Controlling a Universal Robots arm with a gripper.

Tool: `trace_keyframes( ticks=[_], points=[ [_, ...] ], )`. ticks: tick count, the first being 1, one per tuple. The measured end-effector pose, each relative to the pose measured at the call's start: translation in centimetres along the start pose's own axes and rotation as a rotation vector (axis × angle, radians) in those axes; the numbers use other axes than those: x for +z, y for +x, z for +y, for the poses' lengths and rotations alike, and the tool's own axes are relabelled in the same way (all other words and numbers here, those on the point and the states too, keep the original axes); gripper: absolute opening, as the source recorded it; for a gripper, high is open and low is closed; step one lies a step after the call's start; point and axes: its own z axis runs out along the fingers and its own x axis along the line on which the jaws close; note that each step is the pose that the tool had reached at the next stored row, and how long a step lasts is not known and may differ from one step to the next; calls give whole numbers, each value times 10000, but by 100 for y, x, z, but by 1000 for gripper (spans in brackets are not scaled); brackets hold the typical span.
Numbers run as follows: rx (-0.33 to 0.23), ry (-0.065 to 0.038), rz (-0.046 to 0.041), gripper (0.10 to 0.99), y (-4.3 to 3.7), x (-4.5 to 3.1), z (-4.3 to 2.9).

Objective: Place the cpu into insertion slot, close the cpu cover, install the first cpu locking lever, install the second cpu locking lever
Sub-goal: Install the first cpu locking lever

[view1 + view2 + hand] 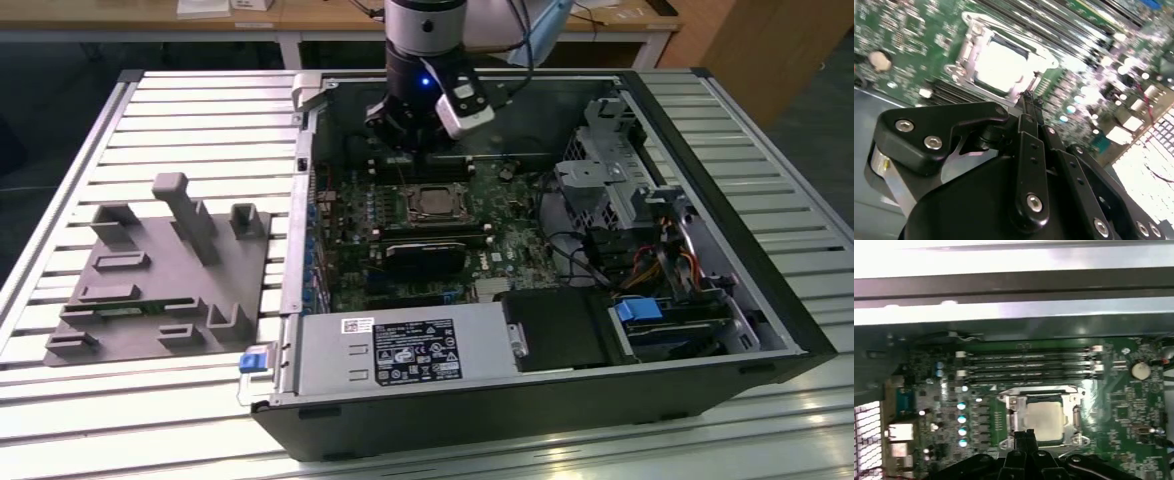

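The black gripper (1026, 97) has its fingers pressed together, holding nothing. Its tip sits right beside the shiny pale square cpu (999, 67), at the picture's upper middle.

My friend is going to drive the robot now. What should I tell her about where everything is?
Gripper: fingers together, holding nothing, tips at the edge of the socket.
The cpu sits in the insertion slot on the motherboard, inside the open computer case.
The cpu cover lies down around the chip.
Done: cpu placed, cover closed.
The locking levers are too hard to make out, so check both before moving on.
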Motion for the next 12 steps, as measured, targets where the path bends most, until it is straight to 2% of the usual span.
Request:
trace_keyframes(
  ticks=[5, 12],
  points=[
    [-4, -5, -12, 106, 172, 3, -11],
    [-5, -5, -17, 106, 306, 13, 25]
  ],
)
